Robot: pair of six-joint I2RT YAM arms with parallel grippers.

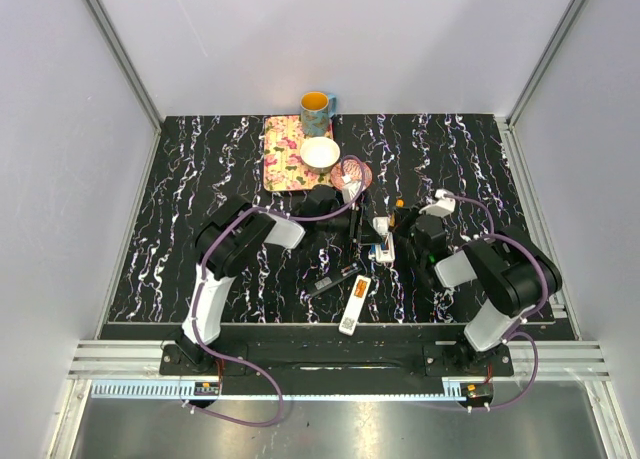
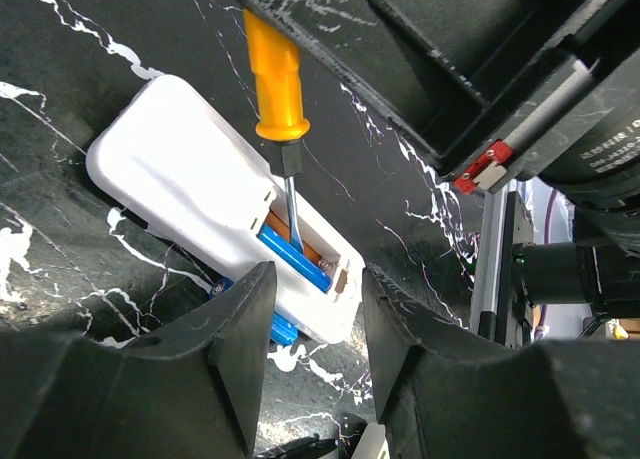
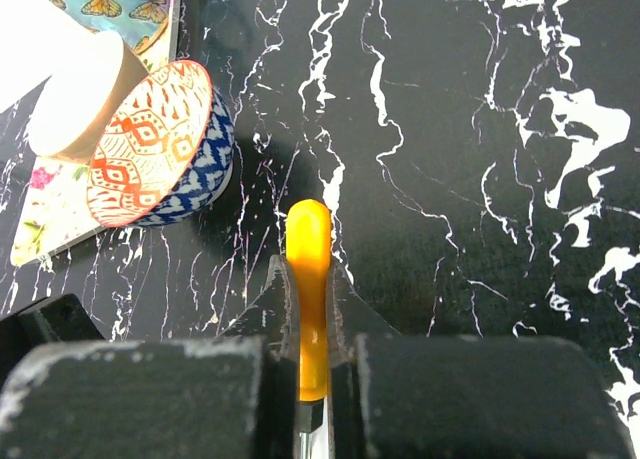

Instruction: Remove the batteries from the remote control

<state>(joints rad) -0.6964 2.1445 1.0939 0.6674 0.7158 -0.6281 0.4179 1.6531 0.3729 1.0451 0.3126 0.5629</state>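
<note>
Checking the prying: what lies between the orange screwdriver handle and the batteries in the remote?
Left wrist view: the screwdriver's thin shaft, reaching from the handle into the remote to the batteries.

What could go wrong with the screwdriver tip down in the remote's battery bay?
The screwdriver, held by the right gripper, could slip off the batteries and gouge the remote. The left gripper straddles the remote, but firm clamping isn't clear, so prying might shift it. A levered cell may pop out and roll away.
</note>
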